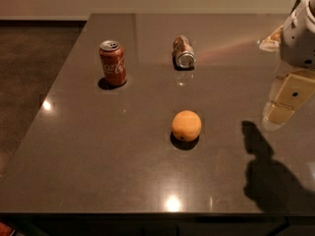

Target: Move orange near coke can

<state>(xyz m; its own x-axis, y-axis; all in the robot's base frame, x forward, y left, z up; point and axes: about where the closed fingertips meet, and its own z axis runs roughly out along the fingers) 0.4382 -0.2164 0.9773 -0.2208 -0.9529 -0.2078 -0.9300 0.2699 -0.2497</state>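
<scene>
The orange [186,125] sits on the dark glossy table [98,171], a little right of the middle. The coke can [112,63], red with white script and a silver top, stands upright at the back left, well apart from the orange. My gripper [281,111] hangs at the right edge of the view, above the table, to the right of the orange and a little farther back, touching nothing. Its arm [300,33] rises out of the top right corner.
A brownish-silver can [183,52] lies on its side at the back middle, silver end toward me. The arm's shadow [268,176] falls on the front right of the table. The table's left edge borders dark floor [29,58].
</scene>
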